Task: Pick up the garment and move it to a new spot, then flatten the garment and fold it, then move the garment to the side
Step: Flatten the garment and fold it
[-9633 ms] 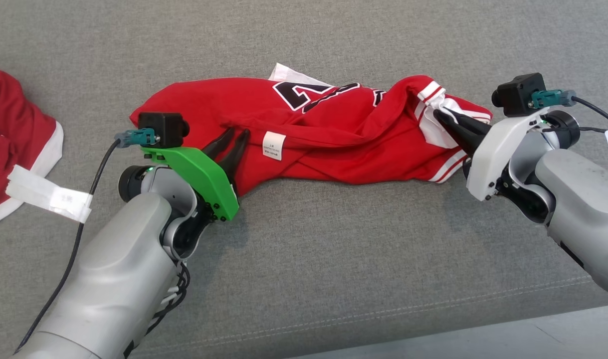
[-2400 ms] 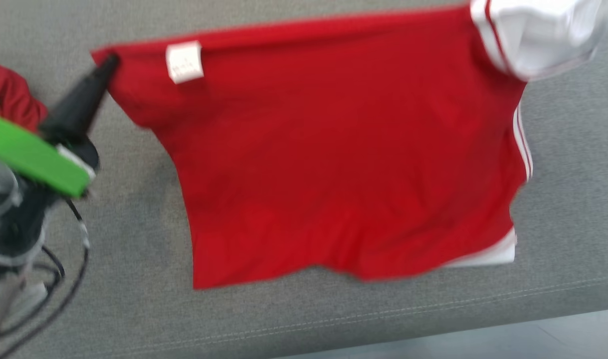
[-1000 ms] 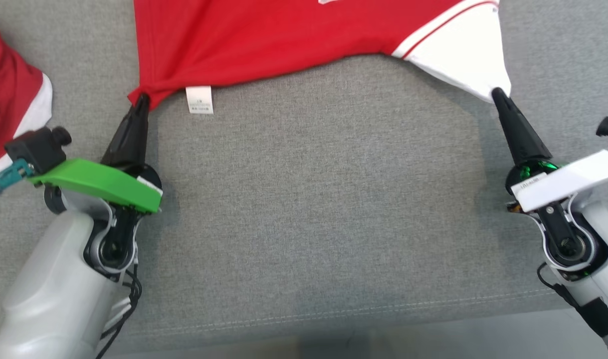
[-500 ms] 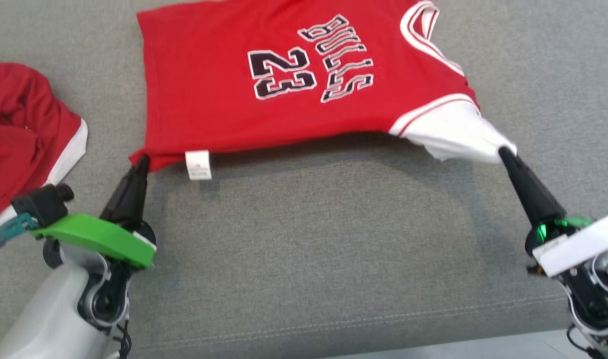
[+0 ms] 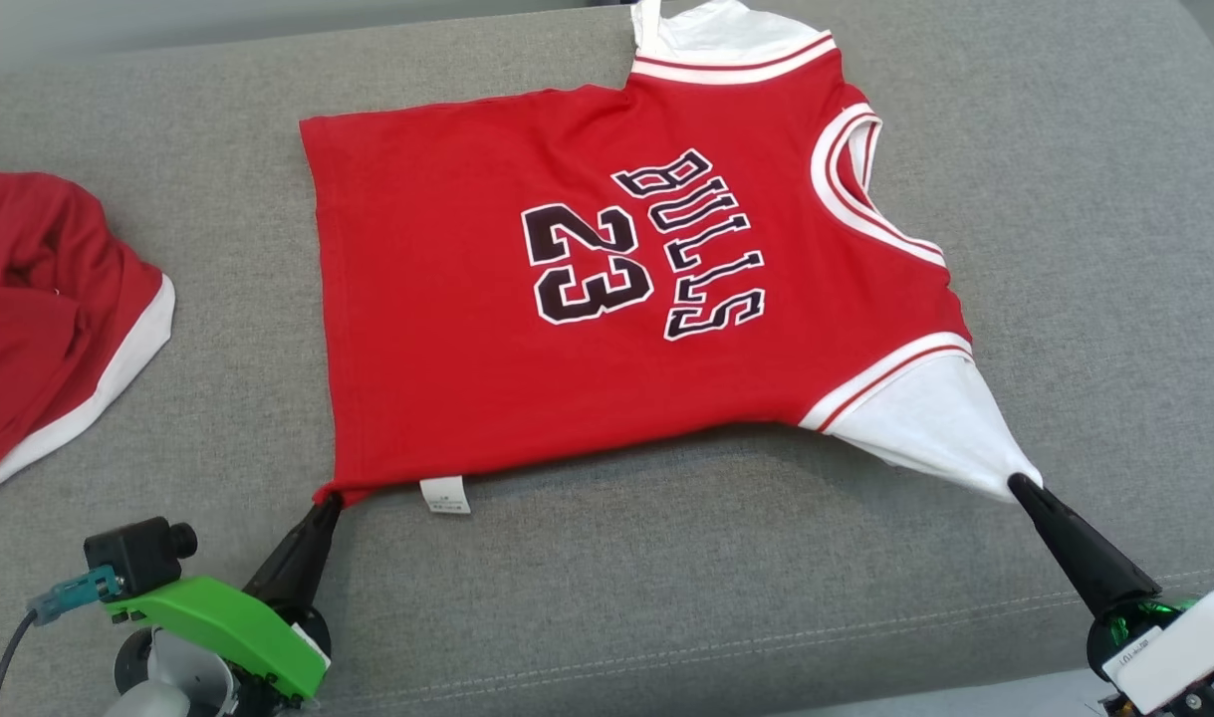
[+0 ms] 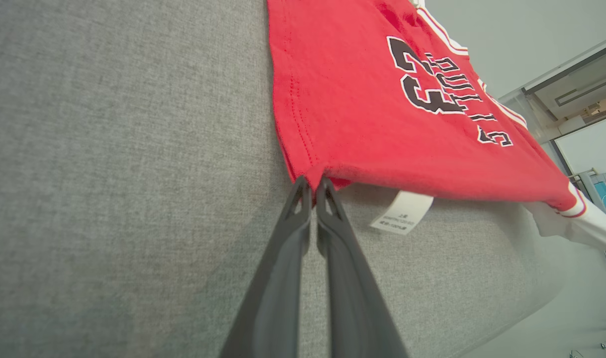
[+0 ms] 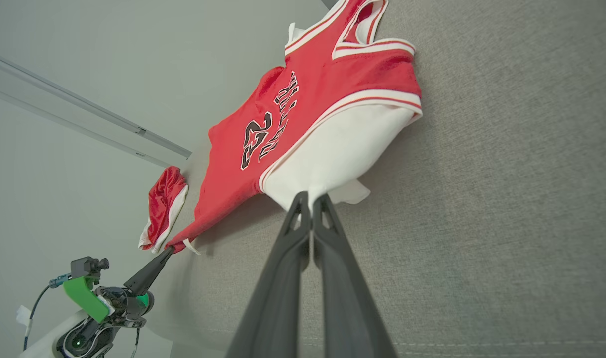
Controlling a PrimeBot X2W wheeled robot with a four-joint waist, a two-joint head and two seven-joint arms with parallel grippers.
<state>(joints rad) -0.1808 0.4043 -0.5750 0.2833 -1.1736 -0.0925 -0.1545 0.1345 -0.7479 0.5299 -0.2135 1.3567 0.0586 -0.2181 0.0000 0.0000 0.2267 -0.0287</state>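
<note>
Two pinches: left gripper [image 5: 326,501] clamped the jersey [image 5: 527,299] at its hem corner [image 6: 316,171], right gripper [image 5: 1015,484] the white sleeve [image 5: 930,428]; needed even tension, lowering flat before release.

The support is a grey upholstered cushion [image 5: 607,597] filling most of the frame. A red jersey [image 5: 447,329] printed BULLS 23 lies spread at centre, front side up, its near edge raised slightly off the fabric. A second red garment [image 5: 39,319] with white trim lies bunched at the left edge, well apart from the jersey.
</note>
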